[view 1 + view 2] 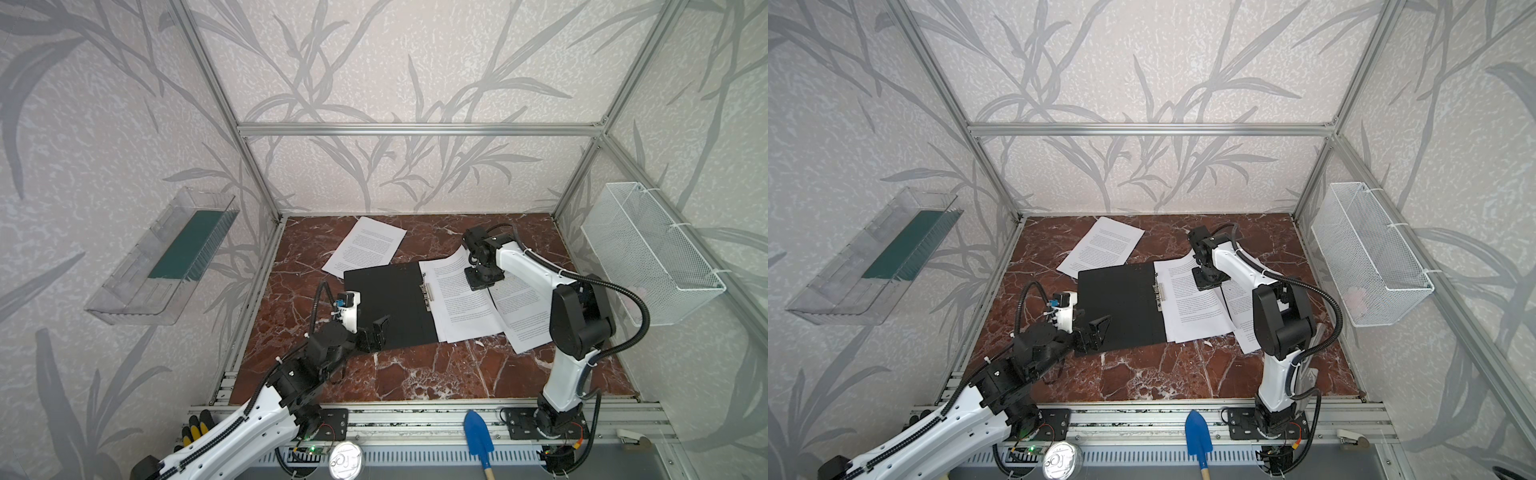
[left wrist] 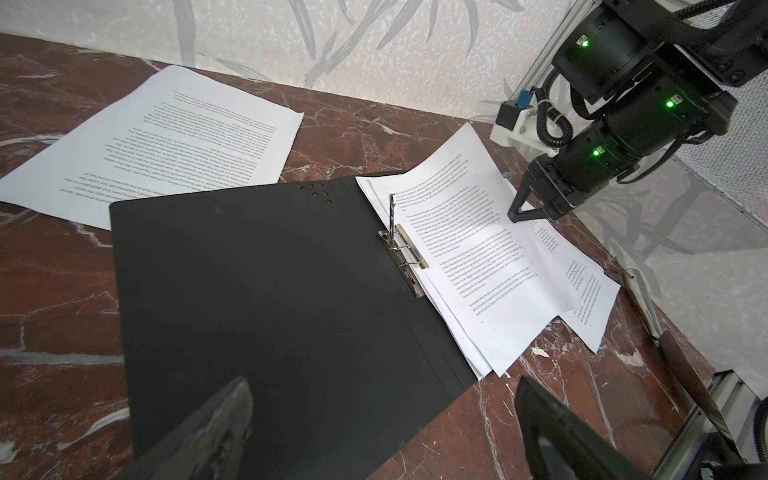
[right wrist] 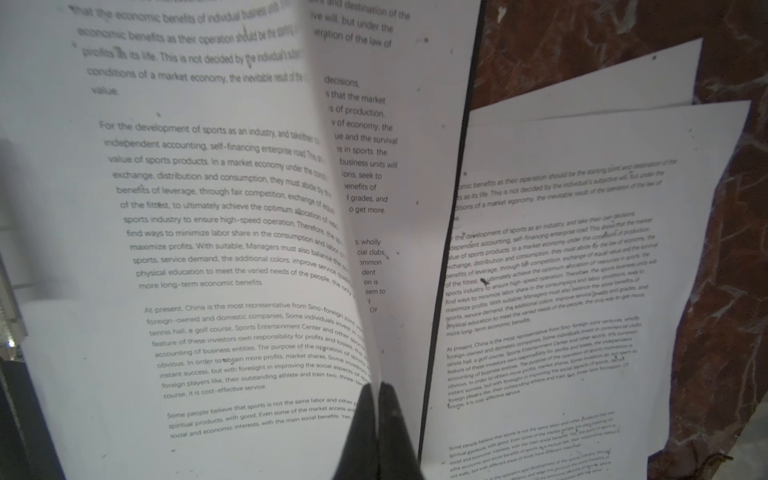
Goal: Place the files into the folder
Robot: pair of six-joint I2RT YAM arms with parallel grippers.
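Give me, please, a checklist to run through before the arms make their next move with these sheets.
1. Right gripper shut on the top sheet at its lifted edge: ok.
2. Left gripper open, over the near left corner of the folder: ok.
3. Folder lying open and flat: ok.
4. Spine clip released: its lever stands up, ok; whether any sheet sits under it, cannot tell.
5. Far sheet in the folder: not ok; it lies on the table behind the cover.
6. Right-hand sheets within the folder's edge: not ok; they stick out past it.
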